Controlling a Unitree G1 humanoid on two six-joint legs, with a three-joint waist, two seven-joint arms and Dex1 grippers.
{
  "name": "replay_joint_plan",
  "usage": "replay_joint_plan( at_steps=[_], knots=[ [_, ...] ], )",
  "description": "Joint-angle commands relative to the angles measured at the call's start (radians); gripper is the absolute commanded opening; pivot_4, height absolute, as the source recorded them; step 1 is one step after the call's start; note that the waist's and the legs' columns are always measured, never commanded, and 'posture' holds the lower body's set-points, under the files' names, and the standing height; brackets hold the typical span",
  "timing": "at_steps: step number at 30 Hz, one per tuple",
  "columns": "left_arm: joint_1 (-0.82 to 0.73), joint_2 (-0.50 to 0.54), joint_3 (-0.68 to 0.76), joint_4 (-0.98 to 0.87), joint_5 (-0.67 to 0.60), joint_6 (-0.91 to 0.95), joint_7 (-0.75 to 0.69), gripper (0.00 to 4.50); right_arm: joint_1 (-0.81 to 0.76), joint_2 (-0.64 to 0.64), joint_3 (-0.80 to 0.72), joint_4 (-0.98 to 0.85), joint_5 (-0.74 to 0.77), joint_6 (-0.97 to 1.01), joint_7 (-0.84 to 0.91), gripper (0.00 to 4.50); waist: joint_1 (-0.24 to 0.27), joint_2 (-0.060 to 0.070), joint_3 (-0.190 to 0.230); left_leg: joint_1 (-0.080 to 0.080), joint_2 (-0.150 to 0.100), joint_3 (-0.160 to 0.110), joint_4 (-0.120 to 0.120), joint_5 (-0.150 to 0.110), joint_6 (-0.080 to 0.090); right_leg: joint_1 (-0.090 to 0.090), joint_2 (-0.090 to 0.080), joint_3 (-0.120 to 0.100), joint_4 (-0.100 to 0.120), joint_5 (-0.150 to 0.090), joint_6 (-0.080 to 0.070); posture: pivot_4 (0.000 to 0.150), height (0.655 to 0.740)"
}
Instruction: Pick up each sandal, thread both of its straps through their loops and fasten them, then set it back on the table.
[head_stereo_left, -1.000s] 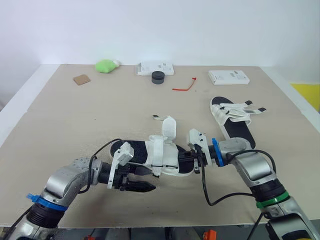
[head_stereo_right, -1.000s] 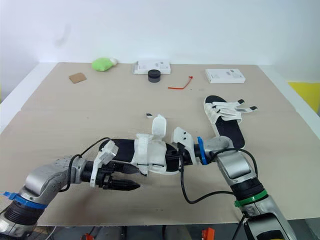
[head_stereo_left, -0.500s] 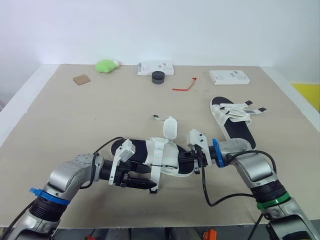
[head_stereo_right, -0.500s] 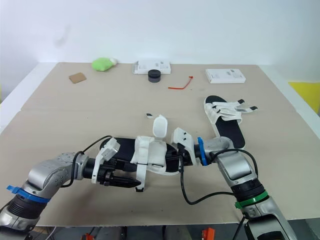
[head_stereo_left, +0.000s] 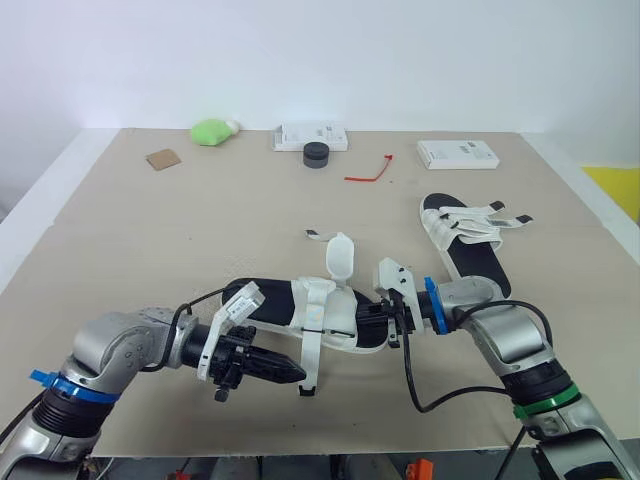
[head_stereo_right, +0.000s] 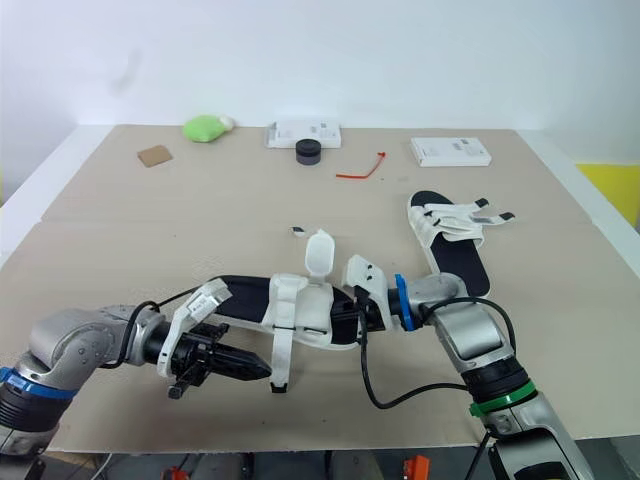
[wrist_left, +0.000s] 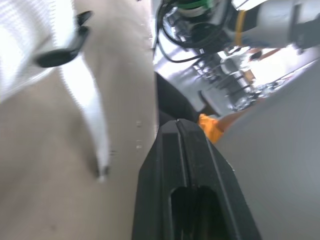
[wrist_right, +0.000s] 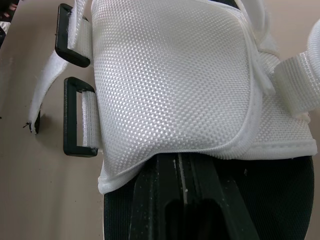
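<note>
The near sandal, black-soled with a white woven upper, rests on the table at the front centre. My right gripper is shut on its sole end, with its fingers under the upper. One white strap hangs from the sandal down to the table. Two black loops sit at the upper's edge. My left gripper is shut with nothing in it, its tip just left of the hanging strap. The second sandal lies flat at the right, its straps loose.
Along the far edge lie a green object, a white box, a black round piece, a red tie, another white box and a brown card. The table's front edge runs close below both grippers.
My left gripper has shut and risen a little. The strap, earlier lying on the upper, now hangs down to the table. The right arm has held still.
</note>
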Motion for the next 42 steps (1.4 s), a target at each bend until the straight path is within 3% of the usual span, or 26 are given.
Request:
replay_joint_plan(
  at_steps=[1, 8, 10, 11, 15, 31, 34, 36, 42],
  knots=[
    [-0.027, 0.012, 0.034, -0.024, -0.030, 0.014, 0.011, 0.02, 0.036, -0.004, 0.064, 0.051, -0.030, 0.029, 0.000, 0.00, 0.000, 0.000, 0.000, 0.000, 0.000, 0.000, 0.000, 0.000, 0.000, 0.000, 0.000, 0.000, 0.000, 0.000, 0.000, 0.150, 0.7400],
    [0.007, 0.073, -0.025, 0.027, 0.070, -0.064, -0.038, 0.02, 0.041, -0.006, 0.063, 0.047, -0.029, 0.029, 0.001, 0.00, 0.000, 0.000, 0.000, 0.000, 0.000, 0.000, 0.000, 0.000, 0.000, 0.000, 0.000, 0.000, 0.000, 0.000, 0.000, 0.150, 0.7400],
    [0.028, 0.094, -0.043, 0.043, 0.102, -0.099, -0.065, 0.59, 0.043, -0.008, 0.063, 0.044, -0.029, 0.030, 0.001, 0.00, 0.000, 0.000, 0.000, 0.000, 0.000, 0.000, 0.000, 0.000, 0.000, 0.000, 0.000, 0.000, 0.000, 0.000, 0.000, 0.150, 0.7400],
    [0.034, 0.096, -0.046, 0.047, 0.110, -0.110, -0.068, 0.59, 0.044, -0.009, 0.063, 0.044, -0.029, 0.031, 0.002, 0.00, 0.000, 0.000, 0.000, 0.000, 0.000, 0.000, 0.000, 0.000, 0.000, -0.001, 0.000, 0.000, 0.000, 0.000, 0.000, 0.150, 0.7400],
    [0.049, 0.028, -0.033, 0.086, 0.146, -0.149, 0.004, 1.96, 0.042, -0.009, 0.063, 0.042, -0.029, 0.031, 0.003, 0.00, 0.001, 0.000, 0.000, 0.000, 0.000, 0.000, 0.000, 0.000, 0.000, -0.001, 0.000, 0.000, 0.000, 0.000, 0.000, 0.150, 0.7400],
    [-0.040, -0.164, -0.103, 0.115, 0.177, -0.104, 0.102, 1.96, 0.051, -0.013, 0.061, 0.029, -0.027, 0.042, -0.002, 0.00, 0.001, 0.000, 0.000, 0.000, 0.000, 0.000, 0.000, 0.000, 0.000, 0.000, 0.000, 0.000, 0.000, 0.000, 0.000, 0.150, 0.7400],
    [-0.061, -0.176, -0.083, 0.114, 0.146, -0.056, 0.110, 1.04, 0.053, -0.013, 0.059, 0.026, -0.026, 0.043, -0.006, 0.00, 0.000, 0.000, 0.000, 0.000, 0.000, 0.000, 0.000, 0.000, 0.000, 0.000, 0.000, 0.000, 0.000, 0.000, 0.000, 0.150, 0.7400],
    [-0.066, -0.167, -0.073, 0.110, 0.128, -0.034, 0.101, 0.11, 0.053, -0.013, 0.057, 0.026, -0.025, 0.043, -0.007, 0.00, 0.000, 0.000, 0.000, 0.000, 0.000, 0.000, 0.000, 0.000, 0.000, 0.000, 0.000, 0.000, 0.000, 0.000, 0.001, 0.150, 0.7400],
    [-0.084, -0.138, -0.022, 0.098, 0.056, 0.042, 0.089, 0.04, 0.053, -0.011, 0.057, 0.029, -0.024, 0.042, -0.009, 0.00, 0.000, 0.000, 0.000, 0.000, 0.000, 0.000, 0.000, 0.000, 0.000, 0.001, 0.000, 0.000, 0.000, 0.000, 0.001, 0.150, 0.7400]
  ],
)
